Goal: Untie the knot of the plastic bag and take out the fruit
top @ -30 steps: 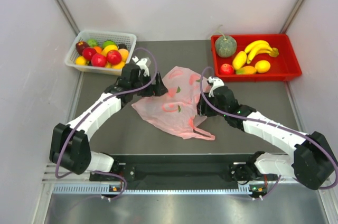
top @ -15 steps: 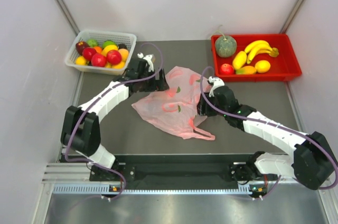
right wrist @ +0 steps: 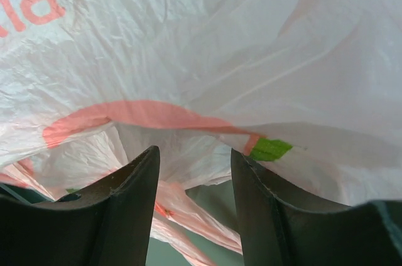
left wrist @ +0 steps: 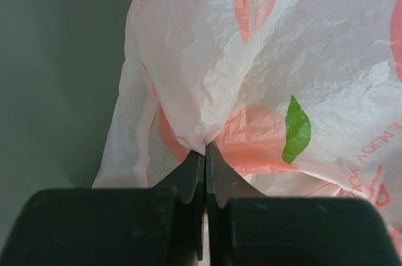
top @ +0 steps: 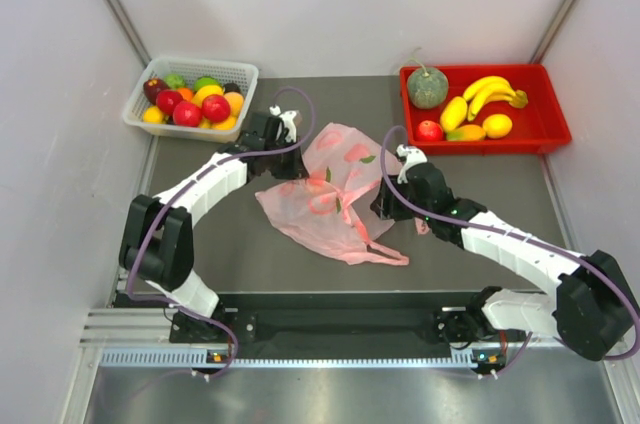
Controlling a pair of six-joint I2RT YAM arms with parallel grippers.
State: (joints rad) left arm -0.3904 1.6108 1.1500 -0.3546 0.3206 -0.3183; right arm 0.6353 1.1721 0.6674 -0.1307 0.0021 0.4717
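White mesh basket (top: 245, 72) at rear-L corner of dark table (top: 480, 179), heaped w/ small round fruits (top: 190, 102): red, orange, yellow, green. Red tray (top: 555, 129) at rear-R corner holds yellow mangoes (top: 455, 112), lemon (top: 497, 125), small red apple (top: 430, 130). Basket & tray well apart. Metal rail (top: 330, 356) along near edge.

Open along bare surface (top: 480, 174) between plastic bag (top: 325, 206) and red tray (top: 475, 147), also on the bag's near side. Blocked far left by white basket (top: 248, 79), centrally by left claw (left wrist: 205, 153) and right claw (right wrist: 195, 156) flanking the bag.
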